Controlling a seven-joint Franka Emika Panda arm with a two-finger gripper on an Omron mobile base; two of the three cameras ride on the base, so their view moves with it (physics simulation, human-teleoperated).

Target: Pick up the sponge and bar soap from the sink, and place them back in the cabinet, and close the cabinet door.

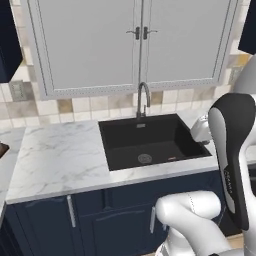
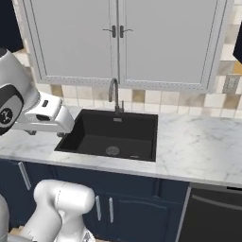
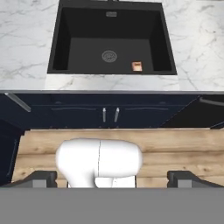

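Orange-brown and tiny, the bar soap (image 3: 137, 66) lies flat on the floor of the sink (image 3: 61, 43), near the basin's front wall and to the right of the round grey drain (image 3: 109, 56) as the hand view shows it. From the left base view it is a thin orange sliver (image 1: 171, 158) at the front right of the basin floor, right of the drain (image 1: 144, 159). The black basin (image 1: 115, 140) is recessed in a white marble counter (image 1: 55, 155), with the dark-grey gooseneck tap (image 1: 143, 97) rising from its back edge. No writing or label can be read on the soap, the sink or the cabinets.

Behind the tap runs a tiled backsplash (image 1: 75, 105) in beige and tan, and above it hang two light grey wall cabinet doors (image 1: 90, 45) with small dark handles meeting at the middle. A dark navy panel (image 1: 7, 45) shows at the upper left corner of the left base view. Navy base cabinets (image 3: 109, 113) with silver bar handles stand under the counter, above a wooden floor (image 3: 175, 148).

The gripper (image 3: 111, 178) hangs well back from the sink, looking down over the counter's front edge; its two dark fingertips (image 3: 41, 178) stand spread wide at the bottom of the hand view, with nothing between them.
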